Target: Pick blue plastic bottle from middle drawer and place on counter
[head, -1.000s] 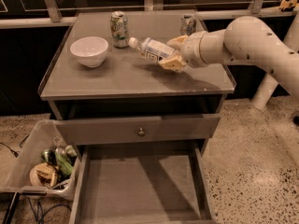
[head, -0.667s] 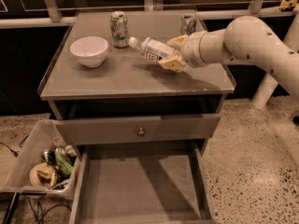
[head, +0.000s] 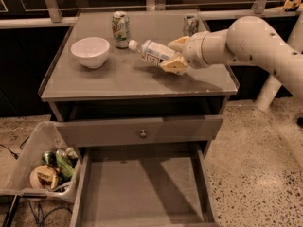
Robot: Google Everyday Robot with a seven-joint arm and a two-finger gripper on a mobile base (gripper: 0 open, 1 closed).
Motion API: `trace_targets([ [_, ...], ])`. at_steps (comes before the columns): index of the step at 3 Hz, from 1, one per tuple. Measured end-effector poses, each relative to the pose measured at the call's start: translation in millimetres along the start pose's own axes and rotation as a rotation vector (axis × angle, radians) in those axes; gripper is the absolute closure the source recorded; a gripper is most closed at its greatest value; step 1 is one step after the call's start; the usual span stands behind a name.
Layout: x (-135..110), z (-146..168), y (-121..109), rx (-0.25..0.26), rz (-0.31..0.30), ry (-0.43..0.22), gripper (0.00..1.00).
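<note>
Pincer (head: pixel 173 56) with bottle (head: pixel 152 52) over counter (head: pixel 118 82)

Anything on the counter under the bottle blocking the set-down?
Nothing visible. The gripper holds the blue plastic bottle tilted over bare counter; the white bowl, the can beside it and the can behind the gripper stand clear.

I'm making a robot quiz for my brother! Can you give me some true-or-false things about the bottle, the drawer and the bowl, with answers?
1. The hand holds the blue plastic bottle over the counter. True.
2. The bottle stands upright. False: it lies sideways, cap pointing left.
3. The middle drawer is pulled open. True.
4. The white bowl is in the drawer. False: it sits on the counter.
</note>
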State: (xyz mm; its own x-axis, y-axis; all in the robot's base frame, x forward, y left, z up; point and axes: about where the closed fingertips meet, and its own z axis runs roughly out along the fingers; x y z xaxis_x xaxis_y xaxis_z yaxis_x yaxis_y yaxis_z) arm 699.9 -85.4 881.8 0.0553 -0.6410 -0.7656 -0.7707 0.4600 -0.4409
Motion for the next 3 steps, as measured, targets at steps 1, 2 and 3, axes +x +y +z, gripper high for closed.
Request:
trace_targets([
  [1,0.0,0.1,0.0,0.0,0.0,0.0,0.11],
  [2,0.0,0.1,0.1,0.0,0.0,0.0,0.0],
  [3,0.0,0.1,0.1,0.0,0.0,0.0,0.0],
])
